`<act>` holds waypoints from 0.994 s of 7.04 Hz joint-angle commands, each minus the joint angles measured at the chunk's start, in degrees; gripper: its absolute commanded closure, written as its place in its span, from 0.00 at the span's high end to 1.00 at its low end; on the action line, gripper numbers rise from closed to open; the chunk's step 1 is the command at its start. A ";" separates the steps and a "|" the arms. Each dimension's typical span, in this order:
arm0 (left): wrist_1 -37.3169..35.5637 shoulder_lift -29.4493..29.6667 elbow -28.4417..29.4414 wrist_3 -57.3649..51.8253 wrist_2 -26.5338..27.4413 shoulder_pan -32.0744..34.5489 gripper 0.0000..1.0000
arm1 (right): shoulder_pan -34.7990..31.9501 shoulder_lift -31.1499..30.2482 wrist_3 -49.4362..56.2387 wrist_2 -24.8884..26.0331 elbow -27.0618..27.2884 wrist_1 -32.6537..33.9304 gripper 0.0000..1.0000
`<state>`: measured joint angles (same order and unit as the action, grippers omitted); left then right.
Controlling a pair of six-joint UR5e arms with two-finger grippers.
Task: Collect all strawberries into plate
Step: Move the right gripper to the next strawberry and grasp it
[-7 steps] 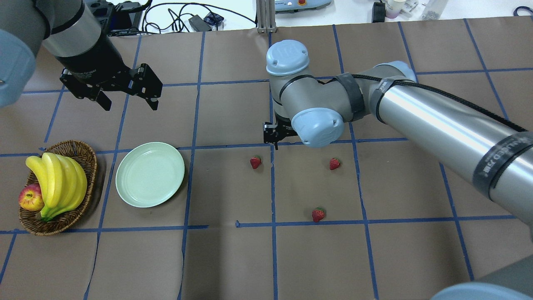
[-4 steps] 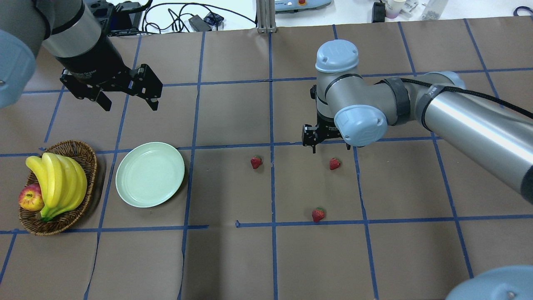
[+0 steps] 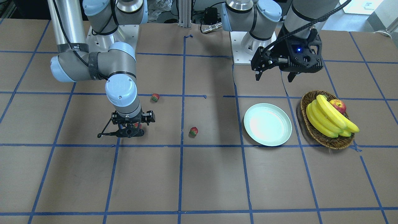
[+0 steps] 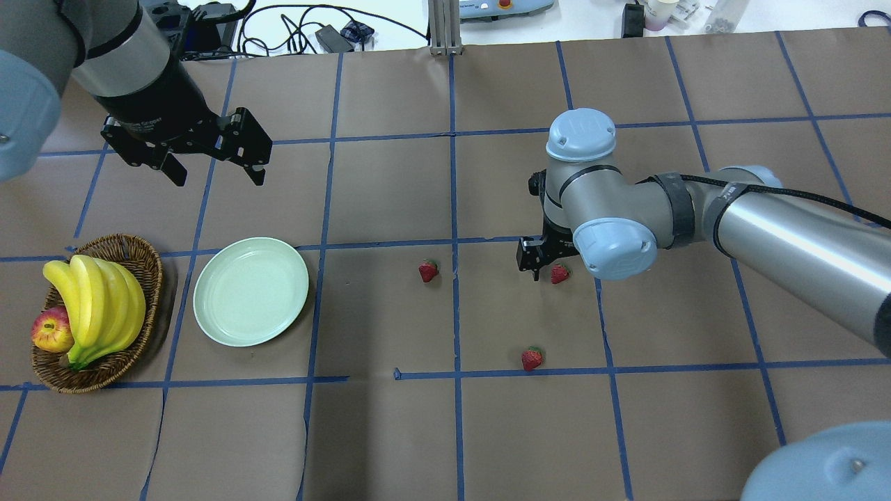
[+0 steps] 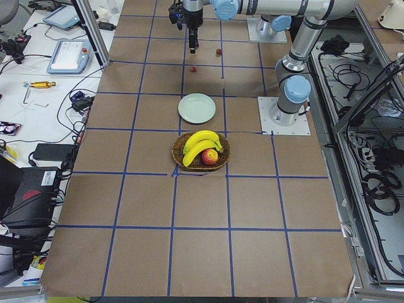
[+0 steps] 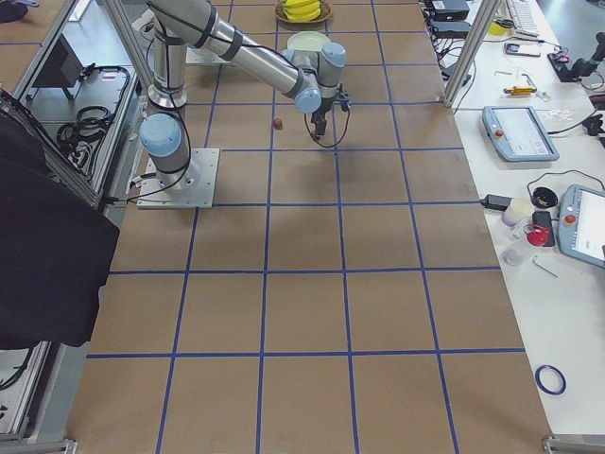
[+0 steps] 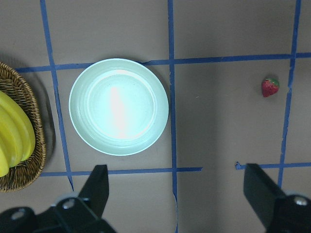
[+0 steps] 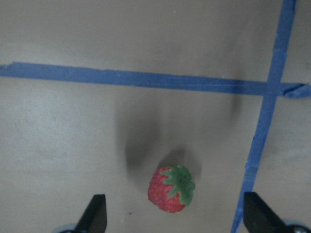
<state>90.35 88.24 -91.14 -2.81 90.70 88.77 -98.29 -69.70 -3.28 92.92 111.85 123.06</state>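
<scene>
Right gripper (image 8: 176, 218): jaws apart, a rounded red strawberry (image 8: 171, 190) with green leafy cap lying between them on the brown-paper worktop (image 4: 390, 195). Two more strawberries (image 4: 427, 271) (image 4: 532, 359) lie well apart from the round, glossy, raised-rim plate (image 4: 250, 291). Left gripper (image 4: 217, 177): jaws apart, above the worktop.

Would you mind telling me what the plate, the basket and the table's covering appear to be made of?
The plate looks like glossy plastic or glazed ceramic: smooth mint surface with bright glare. The basket is brown woven wicker, strands visible along its rim. The table covering seems matte brown paper, gridded with blue tape.
</scene>
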 commanded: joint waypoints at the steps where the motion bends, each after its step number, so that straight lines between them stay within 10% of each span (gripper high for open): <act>1: 0.00 0.01 0.00 0.00 0.00 -0.09 1.00 | 0.03 0.62 0.11 -0.11 1.09 1.92 1.00; 5: 0.00 0.01 0.00 0.00 0.00 0.00 1.00 | 0.03 1.24 0.12 -0.02 0.74 3.06 0.59; 7: 0.00 0.01 0.00 0.00 0.00 -0.09 1.00 | 0.03 1.15 0.03 -0.02 0.22 3.06 0.16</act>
<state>90.35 88.24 -91.14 -2.81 90.70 88.76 -98.26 -68.50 -3.18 92.90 112.55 126.12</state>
